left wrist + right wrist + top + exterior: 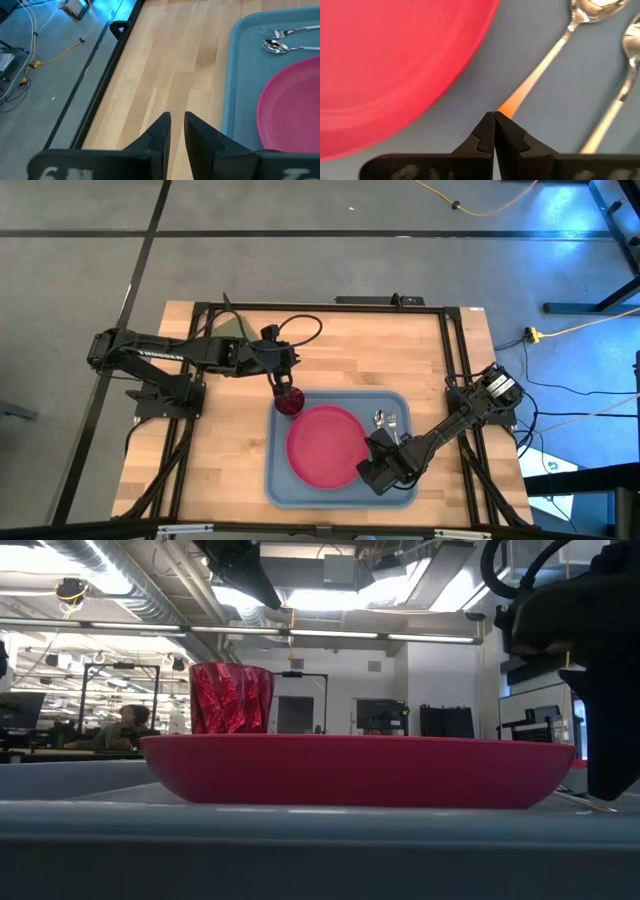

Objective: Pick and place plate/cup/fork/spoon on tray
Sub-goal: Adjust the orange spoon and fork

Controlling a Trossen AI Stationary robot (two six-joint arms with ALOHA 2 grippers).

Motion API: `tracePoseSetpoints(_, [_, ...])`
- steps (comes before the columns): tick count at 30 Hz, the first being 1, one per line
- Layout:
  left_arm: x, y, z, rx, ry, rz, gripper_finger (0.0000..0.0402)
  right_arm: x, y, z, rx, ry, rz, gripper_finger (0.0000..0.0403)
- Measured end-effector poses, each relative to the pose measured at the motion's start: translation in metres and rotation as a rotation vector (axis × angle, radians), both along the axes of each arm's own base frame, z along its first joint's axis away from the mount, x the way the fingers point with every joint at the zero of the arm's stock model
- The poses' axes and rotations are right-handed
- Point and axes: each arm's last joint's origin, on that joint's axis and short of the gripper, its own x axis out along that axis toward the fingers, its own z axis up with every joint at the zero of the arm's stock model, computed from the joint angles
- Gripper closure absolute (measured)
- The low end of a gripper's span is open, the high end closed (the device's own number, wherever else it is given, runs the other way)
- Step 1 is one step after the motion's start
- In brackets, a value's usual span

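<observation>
The light blue tray (pixel 280 480) lies on the wooden table and holds the pink-red plate (pixel 325 445). The dark red cup (pixel 290 403) stands upright in the tray's far left corner. The fork (pixel 392 420) and the spoon (pixel 379 420) lie side by side to the right of the plate. My left gripper (pixel 283 387) hangs just above the cup, its fingers (pixel 177 120) a narrow gap apart with nothing between them. My right gripper (pixel 386 438) is shut at the orange handle end of the spoon (pixel 555 50), beside the fork (pixel 625 75). My right gripper has its shut fingertips on the free end of the spoon's orange handle (pixel 512 102), coming from above and slanting along the handle. The fingertips hide the very end. The spoon's bowl (pixel 592 7) lies toward the tray's far side, close to the tray floor.
A dark green pad (pixel 230 327) lies at the table's far left under my left arm. Black frame rails (pixel 450 350) run along the table's edges. Bare wood (pixel 360 350) shows beyond the tray's far rim. The plate's rim (pixel 350 770) crosses the middle of the low view.
</observation>
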Motion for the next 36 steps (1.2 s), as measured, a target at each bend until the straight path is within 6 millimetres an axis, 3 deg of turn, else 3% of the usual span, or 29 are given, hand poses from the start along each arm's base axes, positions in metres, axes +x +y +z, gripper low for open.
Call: tracePoseSetpoints(36, [0.0000,0.0000,0.0000,0.000,0.000,0.000,0.0355,-0.0012,0.0031,-0.0012,0.077,0.054,0.007,0.0396])
